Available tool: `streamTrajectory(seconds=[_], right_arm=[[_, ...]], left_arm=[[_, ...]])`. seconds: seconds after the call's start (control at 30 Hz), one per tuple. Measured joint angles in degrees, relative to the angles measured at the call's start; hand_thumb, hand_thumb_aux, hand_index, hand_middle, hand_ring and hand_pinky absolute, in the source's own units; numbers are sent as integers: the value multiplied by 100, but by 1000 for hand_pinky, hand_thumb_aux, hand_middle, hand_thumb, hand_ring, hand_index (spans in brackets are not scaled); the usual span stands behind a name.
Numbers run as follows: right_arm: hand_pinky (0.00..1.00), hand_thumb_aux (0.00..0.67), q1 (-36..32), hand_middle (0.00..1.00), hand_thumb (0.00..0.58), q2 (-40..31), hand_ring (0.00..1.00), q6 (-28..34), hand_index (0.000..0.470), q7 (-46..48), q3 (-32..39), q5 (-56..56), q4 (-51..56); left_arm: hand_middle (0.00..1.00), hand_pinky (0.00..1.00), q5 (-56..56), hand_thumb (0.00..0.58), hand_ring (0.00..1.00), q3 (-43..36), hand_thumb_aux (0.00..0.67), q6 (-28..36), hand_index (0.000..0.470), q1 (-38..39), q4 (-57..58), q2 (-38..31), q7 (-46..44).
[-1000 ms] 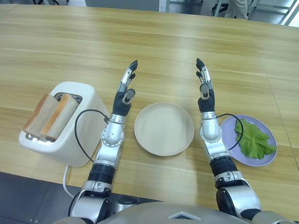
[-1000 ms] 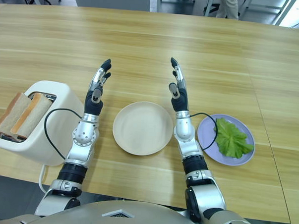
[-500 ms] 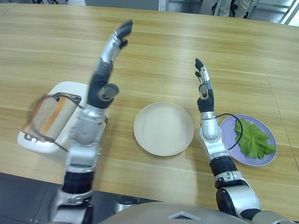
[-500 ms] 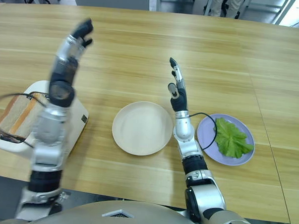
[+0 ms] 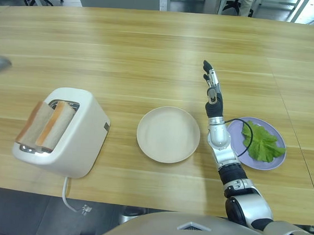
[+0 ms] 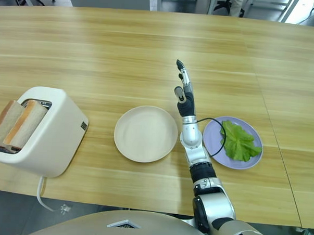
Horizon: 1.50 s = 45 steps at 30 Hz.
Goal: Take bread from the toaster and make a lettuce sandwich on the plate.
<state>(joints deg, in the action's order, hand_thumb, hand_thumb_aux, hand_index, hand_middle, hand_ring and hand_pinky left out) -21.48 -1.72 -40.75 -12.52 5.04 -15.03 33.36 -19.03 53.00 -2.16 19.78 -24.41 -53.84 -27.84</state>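
Observation:
A white toaster (image 5: 73,134) stands at the left on the wooden table, with two slices of bread (image 5: 44,124) sticking up from its slots. An empty beige plate (image 5: 168,134) lies in the middle. To its right a green lettuce leaf (image 5: 262,143) rests on a small purple plate (image 5: 259,164). My right hand (image 5: 212,87) stands between the two plates with its fingers straight and pointing away from me, holding nothing. A blurred grey bit of my left hand (image 5: 0,64) shows at the far left edge, well above and left of the toaster.
The toaster's white cord (image 5: 70,199) hangs over the table's near edge. A black cable (image 5: 238,135) loops from my right wrist over the purple plate's rim. The far half of the table (image 5: 150,39) is bare wood.
My left arm has swung up from beside the toaster and out to the far left edge. The right hand has held its place. The view has shifted slightly.

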Motion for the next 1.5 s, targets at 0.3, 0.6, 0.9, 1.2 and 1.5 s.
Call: streamTrajectory(seconds=[0.3, 0.6, 0.9, 1.2, 1.5], right_arm=[[0, 0, -60, 0, 0, 17, 0, -10, 0, -15, 33, 0, 67], [0, 0, -57, 0, 0, -21, 0, -28, 0, -14, 51, 12, 69], [0, 0, -50, 0, 0, -13, 0, -54, 0, 17, 69, 23, 69], [0, 0, -28, 0, 0, -5, 0, -56, 0, 29, 68, 25, 69], [0, 0, -16, 0, 0, 12, 0, -89, 0, 41, 68, 67, 69]], left_arm=[[0, 0, -606, 0, 0, -693, 0, -299, 0, 876, 846, 114, -264], [0, 0, -1074, 0, 0, -1101, 0, -221, 0, 736, 1373, -64, -84], [0, 0, -1274, 0, 0, -1705, 0, -304, 0, 329, 1575, -185, 128], [0, 0, -1269, 0, 0, -1890, 0, -388, 0, 201, 1549, -220, 138], [0, 0, -1235, 552, 0, -2003, 523, -478, 359, 190, 1456, -220, 148]])
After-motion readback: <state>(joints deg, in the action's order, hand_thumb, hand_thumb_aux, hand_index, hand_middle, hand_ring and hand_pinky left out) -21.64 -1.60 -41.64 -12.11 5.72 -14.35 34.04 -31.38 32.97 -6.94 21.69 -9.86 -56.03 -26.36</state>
